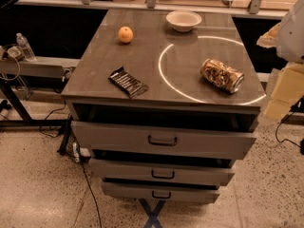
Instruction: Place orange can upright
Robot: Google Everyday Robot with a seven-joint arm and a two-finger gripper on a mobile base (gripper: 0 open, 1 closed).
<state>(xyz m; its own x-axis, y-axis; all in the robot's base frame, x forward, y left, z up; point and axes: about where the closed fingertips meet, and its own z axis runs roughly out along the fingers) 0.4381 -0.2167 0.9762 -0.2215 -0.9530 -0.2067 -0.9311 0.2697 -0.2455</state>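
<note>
The orange can lies on its side on the right part of the grey cabinet top. It has a mottled gold and brown print, and its silver top faces the front right. It lies inside a thin white ring marked on the top. My gripper shows as pale beige shapes at the right edge of the view, below the white arm. It is off the cabinet's right side, apart from the can and holding nothing.
A small round orange fruit sits at the back left and a white bowl at the back middle. A dark snack packet lies front left. Three drawers stand slightly open below. A water bottle stands at far left, and cables run across the floor.
</note>
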